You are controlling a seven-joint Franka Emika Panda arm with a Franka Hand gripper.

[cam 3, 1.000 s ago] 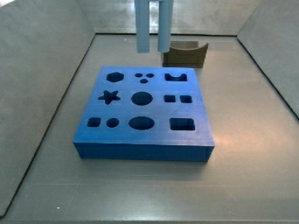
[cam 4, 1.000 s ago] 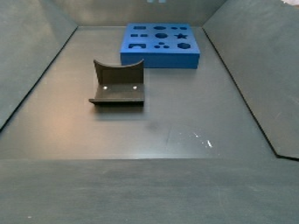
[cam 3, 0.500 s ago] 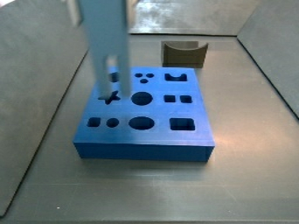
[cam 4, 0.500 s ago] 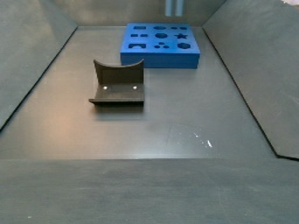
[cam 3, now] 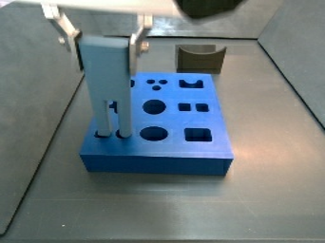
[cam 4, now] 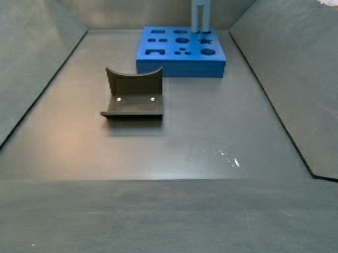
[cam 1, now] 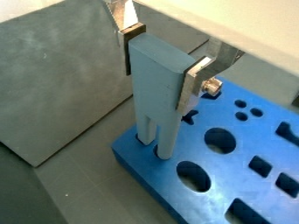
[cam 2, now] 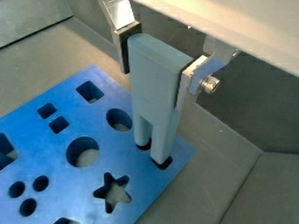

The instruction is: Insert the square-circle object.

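The hand (cam 1: 160, 59) is clamping the upright square-circle object (cam 1: 156, 96) by its flat upper body, over a corner of the blue board (cam 3: 165, 128). Both prongs are reaching down into the board's holes, while the dark fixture (cam 4: 132, 95) is sitting well apart on the worktop (cam 4: 199, 138).

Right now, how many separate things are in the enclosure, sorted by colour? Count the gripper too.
Pale grey-blue: 1, the square-circle object, held upright by the gripper, prongs at the board's holes.
Bright blue: 1, the board.
Dark olive-brown: 1, the notched block.
Silver: 1, the gripper.
Total: 4.
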